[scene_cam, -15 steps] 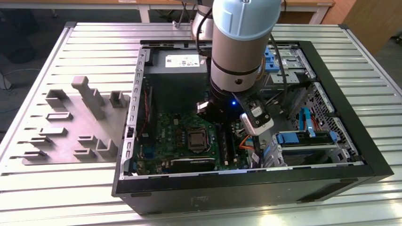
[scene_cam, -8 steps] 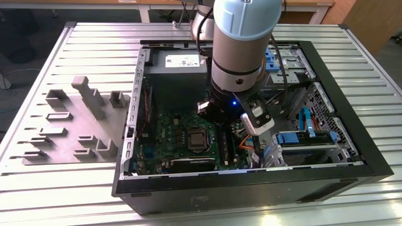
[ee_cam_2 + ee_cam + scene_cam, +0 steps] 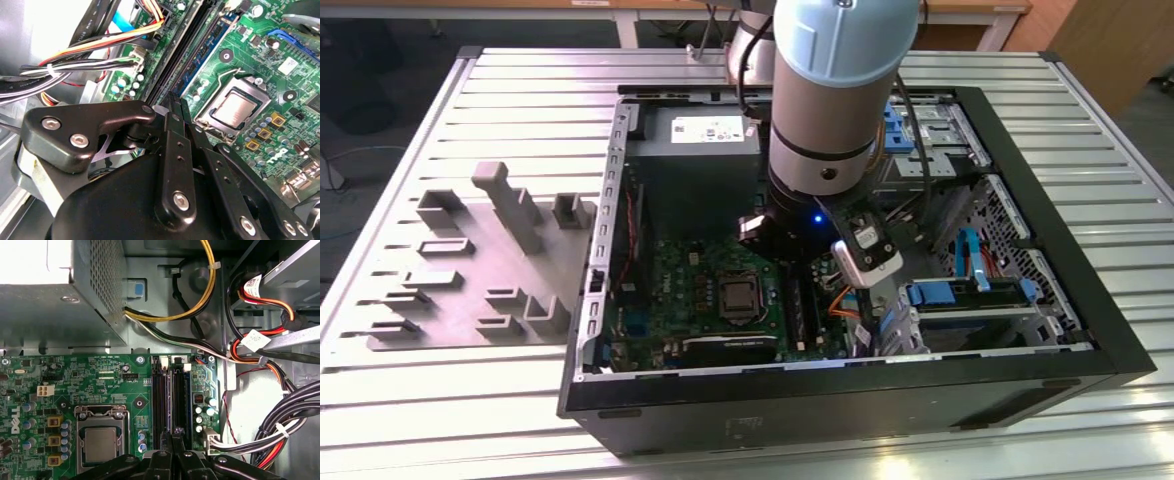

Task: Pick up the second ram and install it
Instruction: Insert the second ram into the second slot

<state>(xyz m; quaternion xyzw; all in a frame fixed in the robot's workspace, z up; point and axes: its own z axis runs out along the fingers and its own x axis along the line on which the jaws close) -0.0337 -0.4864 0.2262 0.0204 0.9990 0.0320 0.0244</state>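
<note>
Inside the open computer case point(image 3: 854, 395), the arm point(image 3: 834, 90) is reaching down over the green motherboard point(image 3: 70, 390). The gripper point(image 3: 175, 436) is hanging right over the memory slots point(image 3: 161, 400), beside the CPU socket point(image 3: 100, 440). Its fingers point(image 3: 176, 130) are sitting clenched, tips together; whether a thin board edge is pinched between them I cannot tell. The second ram point(image 3: 180, 400) appears, as far as I can judge, to be standing edge-on in the dark slot running straight out from the fingertips toward the white latches point(image 3: 186, 367) (its edge is blending with the slot, so I am not certain). Such a stick is looking light and stiff but brittle, being a thin board with exposed chips and bare contacts along one long edge. I am judging it best held by the flat faces near the middle of the top edge, or by the short ends, never by the contacts. It also wants loading squarely, since a tilt or twist could crack it or jam it in the slot.
</note>
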